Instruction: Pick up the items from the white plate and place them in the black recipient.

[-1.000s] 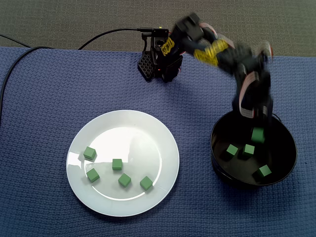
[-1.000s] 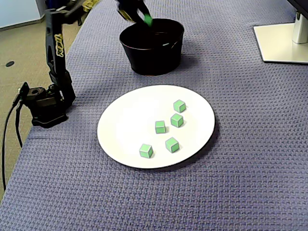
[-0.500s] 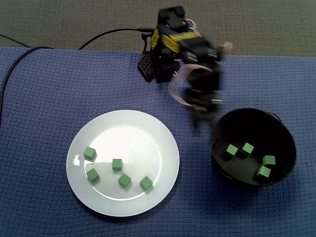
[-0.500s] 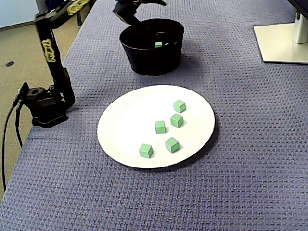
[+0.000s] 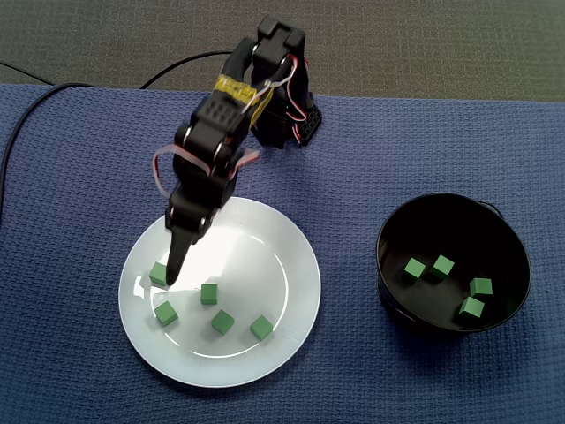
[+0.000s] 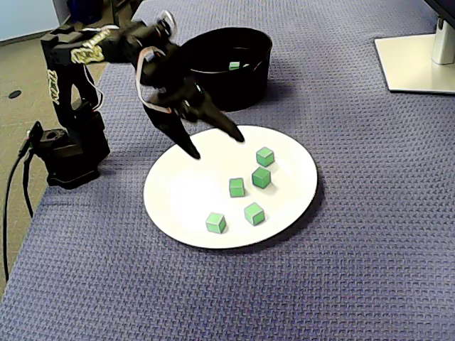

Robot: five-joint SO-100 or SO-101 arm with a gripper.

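Five green cubes (image 6: 254, 213) lie on the white plate (image 6: 185, 195). Above its far side hangs the gripper (image 6: 215, 145), jaws spread and empty: a fresh pick is starting, which calls for lowering astride one cube and closing. Beyond, the black bowl (image 6: 245, 89) holds four more

1. A fixed view looks straight down from close above the desk (image 5: 79, 159); the arm base (image 5: 305, 128) sits at the top edge.
2. A fixed view looks down at a slant from the desk's near end, past the white plate (image 6: 185, 202) toward the black bowl (image 6: 227, 89).
3. Both fixed views share the plate, bowl and base.
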